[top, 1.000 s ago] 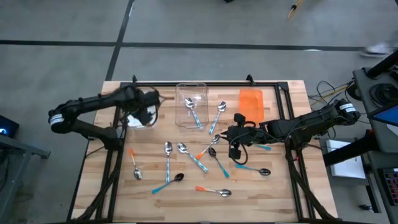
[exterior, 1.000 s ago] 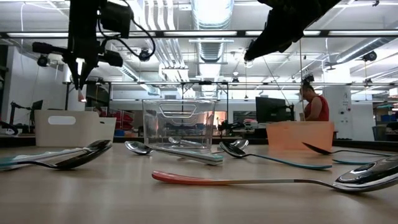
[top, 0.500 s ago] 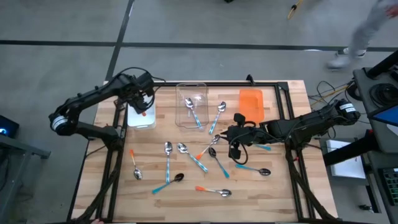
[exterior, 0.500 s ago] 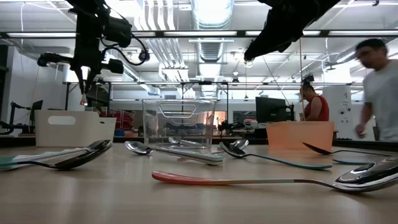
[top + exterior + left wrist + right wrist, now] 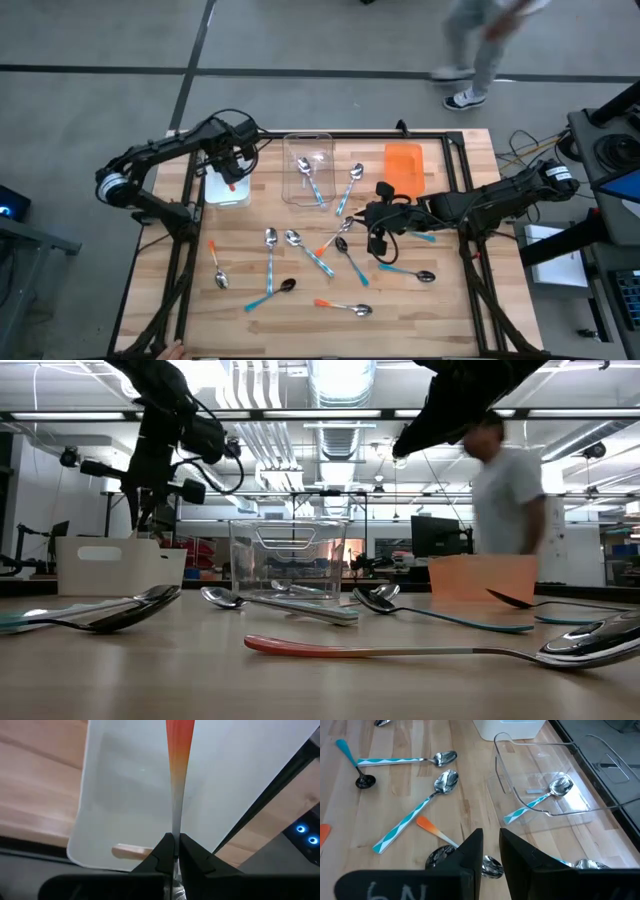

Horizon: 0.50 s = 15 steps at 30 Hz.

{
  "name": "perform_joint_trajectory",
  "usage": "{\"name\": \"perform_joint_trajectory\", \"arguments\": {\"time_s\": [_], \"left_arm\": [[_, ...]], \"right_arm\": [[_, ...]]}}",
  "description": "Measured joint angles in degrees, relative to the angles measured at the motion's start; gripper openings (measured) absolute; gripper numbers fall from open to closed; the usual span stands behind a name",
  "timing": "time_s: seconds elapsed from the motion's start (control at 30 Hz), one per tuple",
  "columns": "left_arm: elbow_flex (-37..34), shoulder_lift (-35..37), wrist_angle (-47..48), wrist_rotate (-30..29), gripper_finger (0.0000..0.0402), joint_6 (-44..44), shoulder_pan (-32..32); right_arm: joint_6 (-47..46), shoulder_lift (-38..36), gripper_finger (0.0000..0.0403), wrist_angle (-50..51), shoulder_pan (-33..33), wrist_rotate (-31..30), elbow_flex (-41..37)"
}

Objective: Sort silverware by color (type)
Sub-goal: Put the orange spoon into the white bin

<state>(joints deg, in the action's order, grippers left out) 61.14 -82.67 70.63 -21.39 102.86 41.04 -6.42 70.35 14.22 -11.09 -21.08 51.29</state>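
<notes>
Over at the white bin [image 5: 226, 190], the left claw [image 5: 174, 845] is clenched on an orange-handled spoon [image 5: 178, 765], held above the bin with its long axis running straight out from the fingertips, the orange handle end pointing away from the claw toward the bin floor. The right claw [image 5: 375, 222] hovers mid-desk [image 5: 450, 310] above scattered spoons, its fingers slightly parted and holding nothing.

A grey concrete floor [image 5: 330, 40] surrounds the wooden table [image 5: 440, 310], while ceiling ducts [image 5: 340, 380] and strip lights hang overhead.
</notes>
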Motion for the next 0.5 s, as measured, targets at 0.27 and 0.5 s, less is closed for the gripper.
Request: {"name": "perform_joint_trajectory", "arguments": {"time_s": [0.27,0.5], "left_arm": [[0.0,-2.2,0.0,0.0,0.0000,0.2,0.1],[0.0,-2.9,-0.1,0.0,0.0000,0.2,0.1]], "right_arm": [[0.0,0.0,0.0054,0.0,0.0,0.0,0.0],[0.0,0.0,0.0054,0.0,0.0,0.0,0.0]]}}
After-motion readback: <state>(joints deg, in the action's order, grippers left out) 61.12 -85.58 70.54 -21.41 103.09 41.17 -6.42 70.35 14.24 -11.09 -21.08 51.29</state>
